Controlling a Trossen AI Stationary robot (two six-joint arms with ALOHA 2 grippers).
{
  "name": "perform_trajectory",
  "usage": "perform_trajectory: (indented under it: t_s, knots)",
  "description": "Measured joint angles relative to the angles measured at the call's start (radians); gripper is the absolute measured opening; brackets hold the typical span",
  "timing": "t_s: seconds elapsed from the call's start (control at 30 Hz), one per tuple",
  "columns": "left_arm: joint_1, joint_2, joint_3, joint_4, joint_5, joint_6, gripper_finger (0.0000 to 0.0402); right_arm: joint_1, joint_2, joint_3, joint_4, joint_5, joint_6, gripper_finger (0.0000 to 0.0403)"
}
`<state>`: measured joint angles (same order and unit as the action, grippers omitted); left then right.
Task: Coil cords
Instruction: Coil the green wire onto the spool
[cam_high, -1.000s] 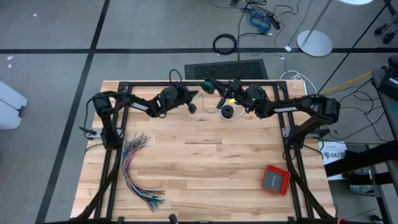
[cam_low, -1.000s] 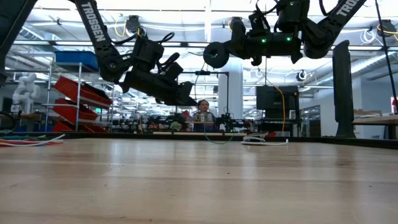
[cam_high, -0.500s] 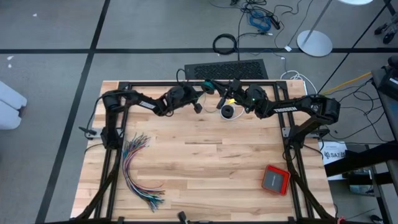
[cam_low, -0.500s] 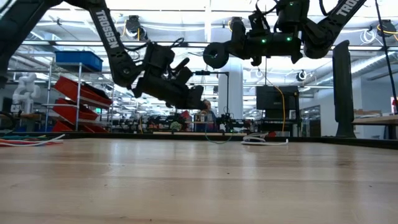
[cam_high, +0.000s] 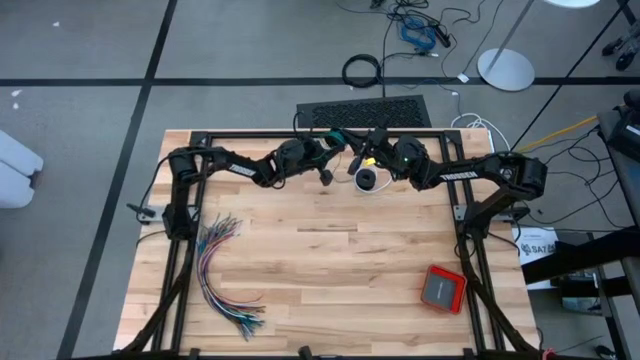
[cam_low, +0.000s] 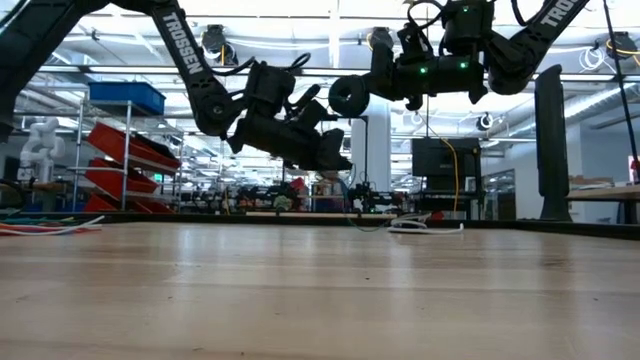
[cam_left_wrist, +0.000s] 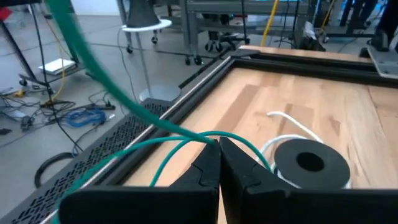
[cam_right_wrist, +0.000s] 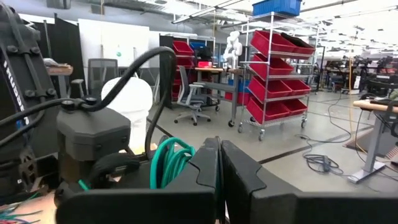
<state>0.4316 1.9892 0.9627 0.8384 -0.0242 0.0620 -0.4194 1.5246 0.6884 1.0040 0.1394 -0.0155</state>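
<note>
near the top middle of the table, our left gripper (cam_left_wrist: 219, 144) pinches the teal-green cord (cam_left_wrist: 124, 106). our right gripper (cam_right_wrist: 219, 146) is clenched by the green coil (cam_right_wrist: 169, 158). the black cord (cam_left_wrist: 309, 163) lies coiled below.

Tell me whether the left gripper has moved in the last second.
Yes. In the high view the left gripper has shifted toward the right arm, closing on the black coil, which has stayed put on the table.

Left hand (cam_high: 327, 176) and right hand (cam_high: 352, 160), both closed, raised close together.
</note>
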Motion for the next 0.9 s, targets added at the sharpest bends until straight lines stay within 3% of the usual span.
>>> perform_trajectory:
  t_s: [0.2,0.43,0.57,0.73,0.9]
  knots:
    - [-0.004,0.0,0.0,-0.088,0.005,0.005,0.0007,0.0,0.0,0.0,-0.006,0.0,-0.007,0.0]
    - [-0.004,-0.015,-0.002,-0.146,0.052,0.024,0.0076,0.0,0.0,0.0,-0.019,-0.005,-0.014,0.0]
    - [0.004,-0.036,-0.013,-0.17,0.067,0.033,0.009,0.002,0.0,0.0,-0.039,-0.006,-0.025,0.0]
    - [0.046,-0.105,-0.013,-0.368,0.078,0.089,0.0092,0.001,0.0,0.0,-0.07,-0.006,-0.036,0.0]
    - [0.089,-0.19,-0.013,-0.597,0.191,0.112,0.0092,0.0,0.0,0.0,-0.067,-0.006,-0.052,0.0]
